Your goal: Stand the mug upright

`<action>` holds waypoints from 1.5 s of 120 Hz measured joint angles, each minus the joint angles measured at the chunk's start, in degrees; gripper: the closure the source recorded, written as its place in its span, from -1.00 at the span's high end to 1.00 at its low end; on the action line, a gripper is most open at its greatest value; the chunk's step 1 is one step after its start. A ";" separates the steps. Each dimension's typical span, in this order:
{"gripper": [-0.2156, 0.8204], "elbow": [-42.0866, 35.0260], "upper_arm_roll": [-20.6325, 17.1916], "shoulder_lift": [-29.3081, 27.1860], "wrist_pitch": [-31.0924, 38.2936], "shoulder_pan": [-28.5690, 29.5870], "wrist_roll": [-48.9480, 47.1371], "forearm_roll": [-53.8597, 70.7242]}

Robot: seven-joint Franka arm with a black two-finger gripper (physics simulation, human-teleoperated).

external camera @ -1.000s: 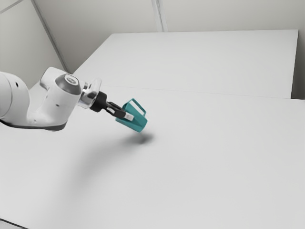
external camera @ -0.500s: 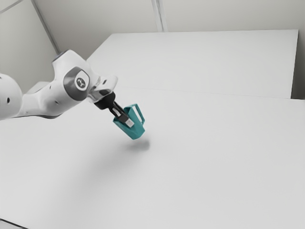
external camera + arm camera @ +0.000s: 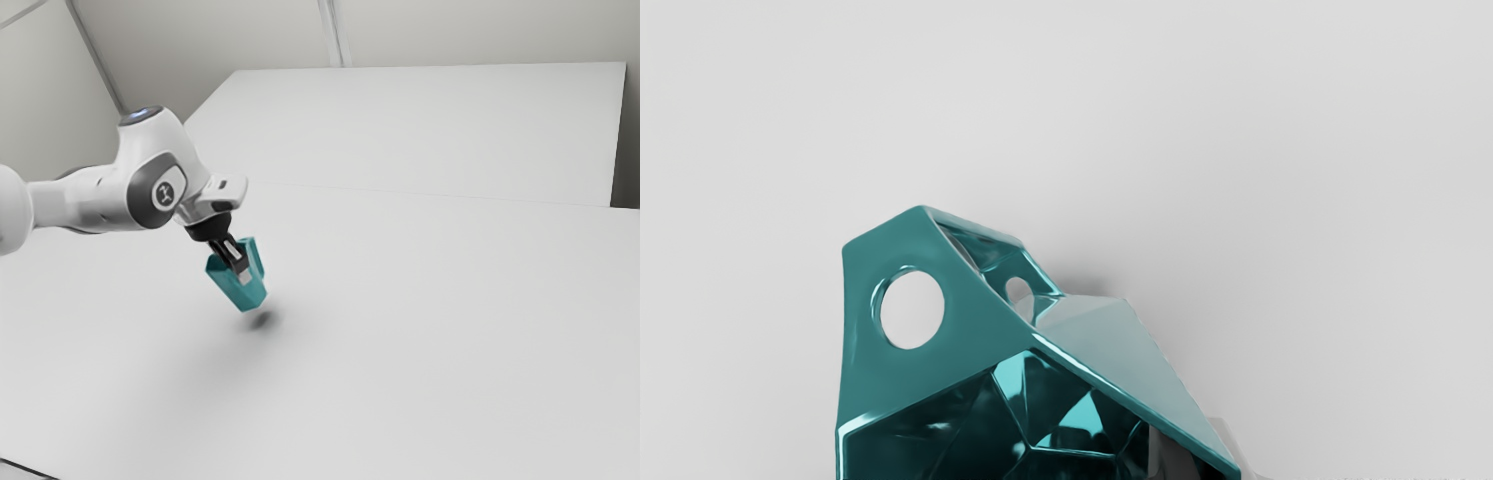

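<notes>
White table [image 3: 430,360] beneath, the mug [image 3: 241,294] hangs tilted, jaws gripping its wall, base slanting toward the exterior view's right; it wants straightening.

The white arm [image 3: 95,205] enters from the exterior view's left, and its forearm part lies almost level. At the round joint [image 3: 155,190] with the dark ring, the body bends, and the wrist [image 3: 215,193] slopes downward to the exterior view's right. Below it, the black gripper [image 3: 243,275] points obliquely down, also toward this right side, so it is tilted and not vertical. The fingers [image 3: 1173,460] are closed in a grip, one opposite the other, with only a narrow space between them.
</notes>
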 joint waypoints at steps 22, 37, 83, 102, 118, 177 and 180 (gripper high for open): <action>-0.88 0.06 0.01 0.50 -1.13 -0.06 -6.48 3.75; -0.87 0.12 0.00 1.47 -1.48 -0.09 -10.06 4.75; -0.87 0.76 -0.07 4.57 -1.16 -0.12 -17.70 5.30; -0.72 0.88 -0.01 4.23 -1.08 -0.52 -19.80 5.32; -0.23 2.32 0.07 3.42 -1.23 -0.63 -21.13 5.30; 0.47 13.60 0.43 2.02 -8.33 0.86 -23.54 7.99; 0.48 14.43 0.57 1.96 -9.03 0.81 -23.47 8.17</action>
